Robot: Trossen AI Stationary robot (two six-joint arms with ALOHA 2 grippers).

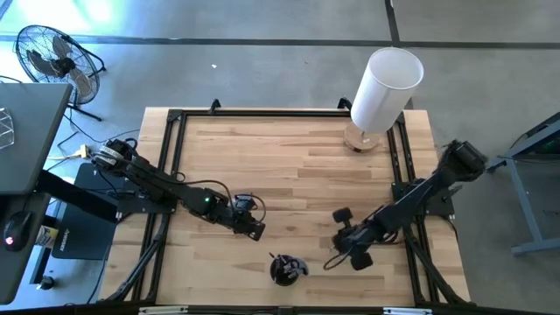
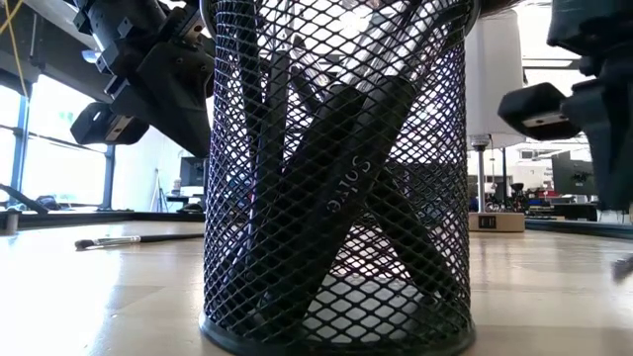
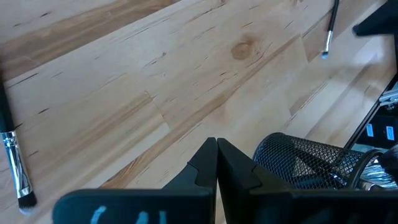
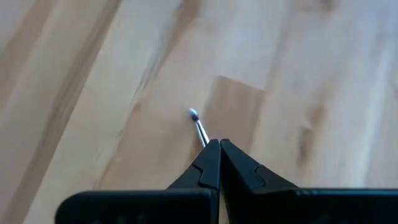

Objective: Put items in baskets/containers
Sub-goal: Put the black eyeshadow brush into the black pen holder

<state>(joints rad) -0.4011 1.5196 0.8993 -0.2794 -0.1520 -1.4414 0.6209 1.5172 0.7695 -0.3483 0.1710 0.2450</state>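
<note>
The small black mesh cup (image 1: 287, 269) stands near the table's near edge and holds several dark brushes (image 2: 341, 168). It fills the low view (image 2: 336, 198) and shows in the left wrist view (image 3: 305, 163). My left gripper (image 3: 216, 148) hovers shut and empty to the cup's left (image 1: 255, 230). My right gripper (image 4: 219, 147) is to the cup's right (image 1: 343, 238), shut and empty above a thin brush. One loose brush (image 3: 15, 168) lies flat on the wood, and another brush (image 3: 329, 31) lies farther off. My right gripper holds nothing; the thin brush lies on the wood beneath it. A short length with the small pale tip (image 4: 194, 114) shows past the fingers. The fingers hide the rest of the brush.
A tall white cylinder (image 1: 385, 87) stands at the far right corner of the table. A brush (image 2: 129, 239) lies on the wood left of the cup in the low view. Black frame rails (image 1: 171, 166) run along the table's left and right sides. Bare wood lies in the middle.
</note>
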